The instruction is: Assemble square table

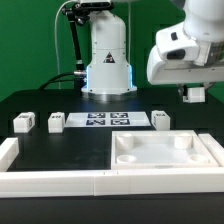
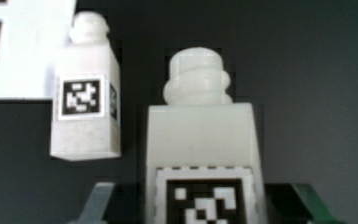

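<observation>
The square table's top (image 1: pixel 165 150) is a white slab with a raised rim, lying at the front of the exterior view's right. My gripper (image 1: pixel 195 97) hangs behind its far right corner. In the wrist view the gripper (image 2: pixel 202 196) is shut on a white tagged leg (image 2: pixel 202 130), whose rounded screw tip points away from the camera. A finger (image 2: pixel 112 200) shows on each side of it. A second leg (image 2: pixel 87 95) lies on the black table beside the held one; it also appears as the leg (image 1: pixel 160 120) behind the slab. Two more legs (image 1: pixel 22 122) (image 1: pixel 55 122) lie at the exterior view's left.
The marker board (image 1: pixel 105 121) lies in front of the robot's base (image 1: pixel 108 60); its corner (image 2: pixel 7 50) shows in the wrist view. Long white border rails (image 1: pixel 50 180) run along the front and the left of the table.
</observation>
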Motion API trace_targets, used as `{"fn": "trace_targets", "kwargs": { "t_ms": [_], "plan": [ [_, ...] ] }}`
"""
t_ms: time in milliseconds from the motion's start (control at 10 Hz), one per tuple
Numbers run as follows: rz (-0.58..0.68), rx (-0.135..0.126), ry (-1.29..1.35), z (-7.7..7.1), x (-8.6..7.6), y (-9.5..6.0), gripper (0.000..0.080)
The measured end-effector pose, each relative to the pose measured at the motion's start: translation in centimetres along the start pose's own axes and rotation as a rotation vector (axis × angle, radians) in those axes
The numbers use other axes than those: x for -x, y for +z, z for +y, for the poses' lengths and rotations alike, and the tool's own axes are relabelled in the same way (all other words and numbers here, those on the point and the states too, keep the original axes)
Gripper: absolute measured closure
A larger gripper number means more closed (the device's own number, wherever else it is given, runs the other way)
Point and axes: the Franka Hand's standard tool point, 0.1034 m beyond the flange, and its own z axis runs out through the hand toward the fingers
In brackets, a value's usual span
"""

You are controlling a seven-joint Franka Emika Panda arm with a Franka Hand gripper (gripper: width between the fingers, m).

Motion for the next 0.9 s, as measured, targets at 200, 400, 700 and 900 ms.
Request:
{"fn": "trace_targets", "kwargs": {
  "t_ms": [200, 400, 700, 900],
  "plan": [
    [0.175, -0.012, -0.007, 0.2, -1.0, -0.2, 0.0515],
    [0.271, -0.025, -0.016, 0.7, -1.8, -2.7, 0.0515],
    [0.439, -0.049, -0.003, 1.5, -2.5, -6.0, 0.0515],
    [0.566, -0.059, -0.014, 1.3, -3.0, -5.8, 0.0514]
  ]
}}
